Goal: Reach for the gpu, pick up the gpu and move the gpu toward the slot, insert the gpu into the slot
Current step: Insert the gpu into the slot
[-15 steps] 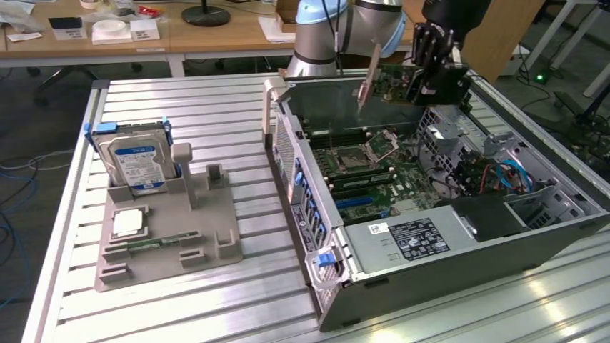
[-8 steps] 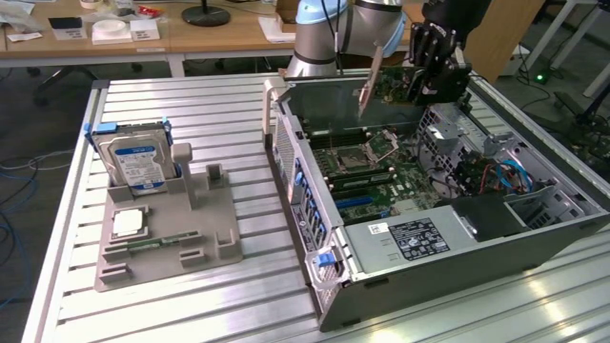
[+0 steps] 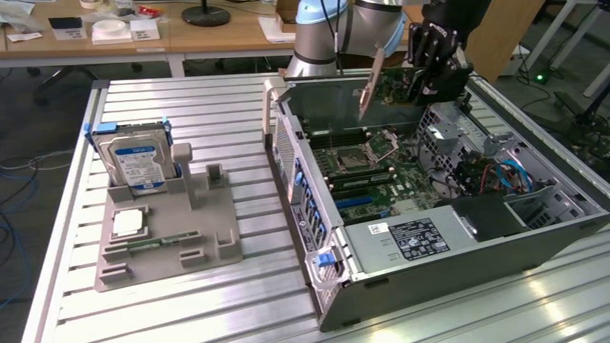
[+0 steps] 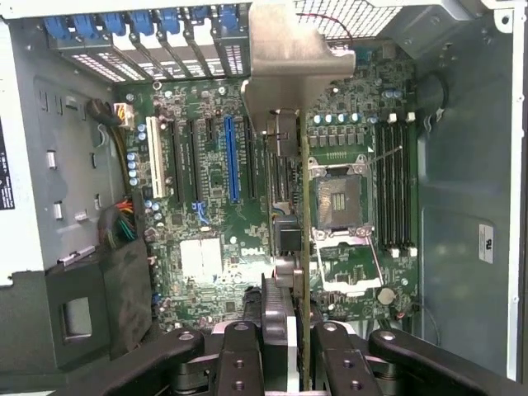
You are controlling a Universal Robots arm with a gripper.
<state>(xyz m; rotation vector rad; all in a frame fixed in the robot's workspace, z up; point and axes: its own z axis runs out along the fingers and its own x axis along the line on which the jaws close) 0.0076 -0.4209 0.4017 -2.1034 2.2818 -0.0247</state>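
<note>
Up close is the ribbed metal desk [image 3: 191, 307]. An open computer case [image 3: 448, 279] lies flat on it. Beside the case is a grey holder [image 3: 162, 246] with a silver hard drive [image 3: 133, 163] standing in it.

Inside the case is the green motherboard [image 4: 206, 247]. The slot [image 4: 233, 157] looks like the long blue strip on it.

Farther back, the pincer [image 4: 287, 330] is closed on the gpu [image 3: 386, 82]. It holds the card up in the air over the far part of the case. The card hangs on its edge, not touching the board, and its pale metal bracket [image 4: 289, 58] is at one end.

The card looks thin, stiff and light. I think it would break or scratch easily, so its bare edges are the safe place to hold, not the little parts.

Behind the desk is a room with wooden desks [image 3: 210, 39], small boxes and a black lamp base [image 3: 206, 14].
</note>
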